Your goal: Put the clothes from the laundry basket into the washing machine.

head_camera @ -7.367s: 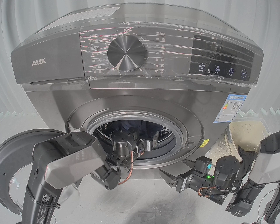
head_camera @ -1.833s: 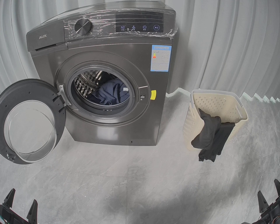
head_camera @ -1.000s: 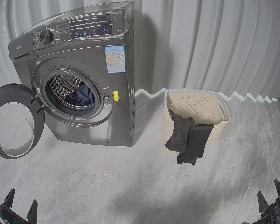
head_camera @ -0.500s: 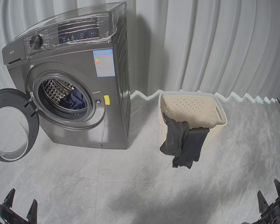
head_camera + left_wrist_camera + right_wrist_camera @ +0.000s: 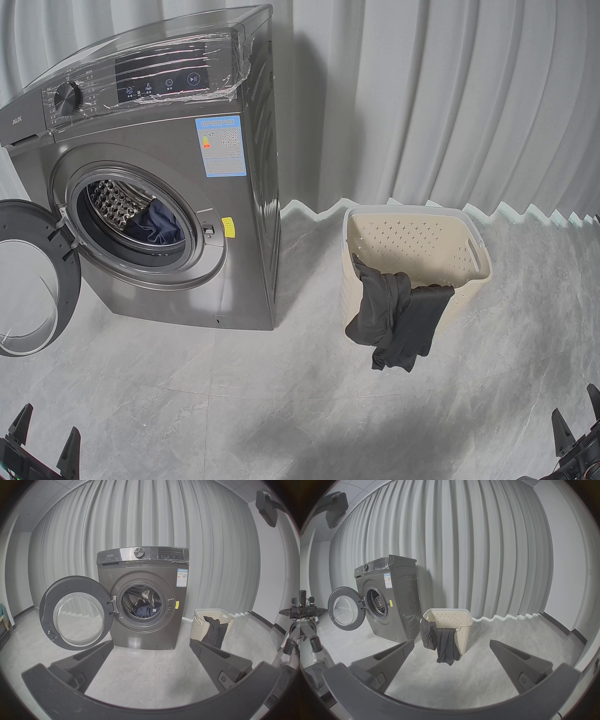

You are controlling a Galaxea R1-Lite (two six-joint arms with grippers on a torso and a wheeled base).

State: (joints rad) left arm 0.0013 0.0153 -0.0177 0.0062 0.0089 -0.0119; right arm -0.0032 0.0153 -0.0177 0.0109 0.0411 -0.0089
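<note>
1. We see the grey metal front-loading washing machine [image 5: 244, 237] on the left of the head view. Its round dark door with a clear window [image 5: 31, 275] is swung wide open on the robot's left side.
2. A crumpled dark blue garment [image 5: 154, 224] lies low inside the perforated steel drum [image 5: 109, 200], just behind the door opening.
3. The cream perforated plastic laundry basket [image 5: 431, 247] stands upright on the floor to the right of the machine, near it but not touching.
4. A dark grey garment [image 5: 394, 312] is draped over the basket's near rim. A small part lies inside, and the rest hangs down the outer wall in 2 folds. We cannot tell whether its lower end touches the floor.
5. The left gripper [image 5: 49, 420] sits at the lower left corner of the head view, well apart from the machine. Its jaws are spread wide with nothing between them.
6. The right gripper [image 5: 573, 403] sits at the lower right corner, well apart from the basket. Its jaws are also spread wide and empty.
7. The pale grey marble-patterned floor [image 5: 281, 387] runs under everything, and a white pleated curtain [image 5: 437, 94] hangs behind the machine and basket.
</note>
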